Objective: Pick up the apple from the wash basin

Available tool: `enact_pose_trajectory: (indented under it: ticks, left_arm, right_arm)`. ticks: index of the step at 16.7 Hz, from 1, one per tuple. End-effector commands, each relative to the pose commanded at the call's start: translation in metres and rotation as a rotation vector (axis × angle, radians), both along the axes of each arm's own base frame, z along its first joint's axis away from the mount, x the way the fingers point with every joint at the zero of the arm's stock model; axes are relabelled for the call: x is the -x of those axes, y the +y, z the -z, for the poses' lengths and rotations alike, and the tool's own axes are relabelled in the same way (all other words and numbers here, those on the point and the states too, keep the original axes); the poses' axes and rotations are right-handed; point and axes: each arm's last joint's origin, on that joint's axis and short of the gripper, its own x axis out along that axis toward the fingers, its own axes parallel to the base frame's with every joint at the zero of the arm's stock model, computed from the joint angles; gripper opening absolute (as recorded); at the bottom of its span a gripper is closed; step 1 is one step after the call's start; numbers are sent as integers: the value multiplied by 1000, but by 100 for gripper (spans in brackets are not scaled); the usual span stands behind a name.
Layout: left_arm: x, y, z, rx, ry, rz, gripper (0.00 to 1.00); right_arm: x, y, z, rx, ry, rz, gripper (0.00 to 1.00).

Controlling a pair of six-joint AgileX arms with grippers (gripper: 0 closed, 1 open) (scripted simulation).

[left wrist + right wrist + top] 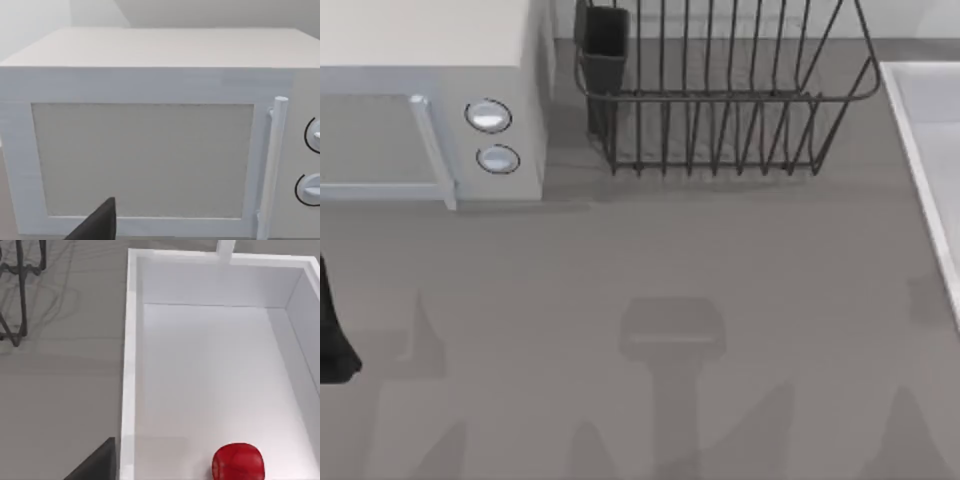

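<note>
Apple (238, 461) loose on basin (131, 365) floor; could roll off from descending right pincer. Pincer state: cannot tell.

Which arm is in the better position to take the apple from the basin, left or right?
The right arm, probably. Its wrist view looks down into the wash basin with the apple on the basin floor. The left arm faces the microwave at the table's left, far from the basin at the right edge.

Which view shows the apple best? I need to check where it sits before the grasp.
The right wrist view: the apple lies in plain sight on the floor of the wash basin. The top view catches just the basin's rim at the table's right edge, and the left wrist view faces the microwave.
</note>
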Motion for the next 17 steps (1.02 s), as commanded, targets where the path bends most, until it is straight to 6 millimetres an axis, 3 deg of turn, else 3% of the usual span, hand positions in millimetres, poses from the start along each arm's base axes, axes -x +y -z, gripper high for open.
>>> enact_pose_trajectory:
  ticks: [3,6,9,12,17]
  left_arm:
    - [0,0,0,0,0,0,100]
    - [0,0,0,0,0,0,100]
    - [0,0,0,0,0,0,100]
    - [0,0,0,0,0,0,100]
    - [0,0,0,0,0,0,100]
  right_arm:
    - [-47,-11,-18,6,237,18,100]
    - [-103,-27,-17,-3,481,27,100]
    - [-157,-47,5,-26,710,26,100]
    - [-199,-65,38,-56,900,19,100]
    - [-232,-84,79,-94,1077,7,100]
